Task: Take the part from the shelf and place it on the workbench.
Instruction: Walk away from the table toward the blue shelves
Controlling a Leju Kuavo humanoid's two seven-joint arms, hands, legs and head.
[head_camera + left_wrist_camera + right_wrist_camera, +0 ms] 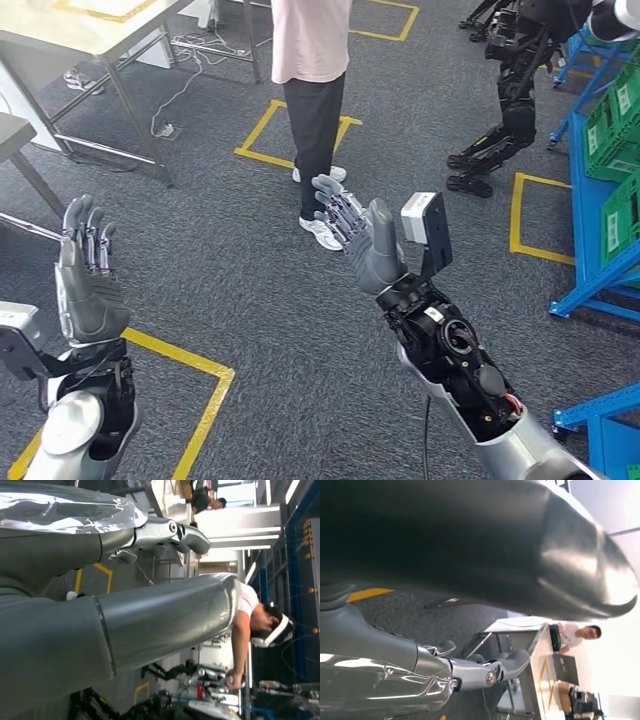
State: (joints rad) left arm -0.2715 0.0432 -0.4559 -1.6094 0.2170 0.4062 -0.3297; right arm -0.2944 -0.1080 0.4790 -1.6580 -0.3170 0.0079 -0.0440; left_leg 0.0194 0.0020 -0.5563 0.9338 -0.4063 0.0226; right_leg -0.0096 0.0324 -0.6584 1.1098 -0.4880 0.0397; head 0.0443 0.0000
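Left hand (87, 285) raised over grey carpet, fingers spread and upright, holding nothing. Right hand (361, 232) stretched forward, fingers apart, likewise empty, reaching toward a person (315, 110) standing on the carpet just beyond. Blue shelf (596, 215) with green bins (615, 120) well off to the right; part itself not distinguishable there. Worktop (72, 35) at far left, beyond yellow floor markings (198, 400).
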